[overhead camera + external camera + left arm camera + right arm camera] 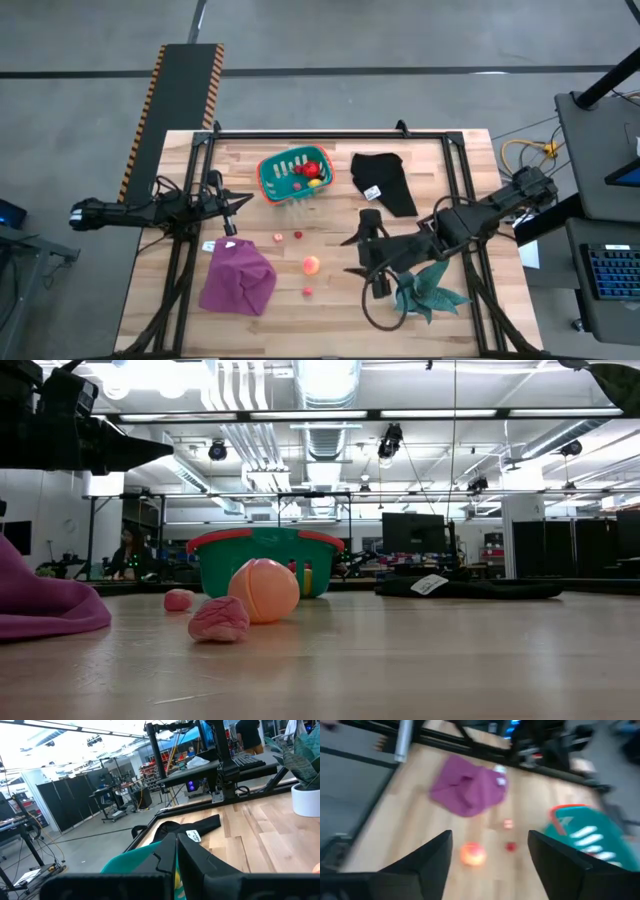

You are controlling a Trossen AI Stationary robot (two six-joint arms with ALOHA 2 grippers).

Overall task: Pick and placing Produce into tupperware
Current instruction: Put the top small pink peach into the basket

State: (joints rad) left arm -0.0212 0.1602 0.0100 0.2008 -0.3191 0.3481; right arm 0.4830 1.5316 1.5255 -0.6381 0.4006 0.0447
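Right hand [490,857], open and empty, hovers apparently short of the orange produce [473,854].

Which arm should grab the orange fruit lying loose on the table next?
Probably the right. Its end effector, fingers apart, faces the orange fruit, framed between them in its wrist view. The left end effector is shut, parked at the table's left edge near the tupperware.

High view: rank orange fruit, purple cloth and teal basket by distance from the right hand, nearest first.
From the right hand, open and raised over the table's right half:
1. Orange fruit, just to its left.
2. Purple cloth, farther left, at the near-left part.
3. Teal basket, up at the far edge.
Cloth and basket are close; treat that order loosely.
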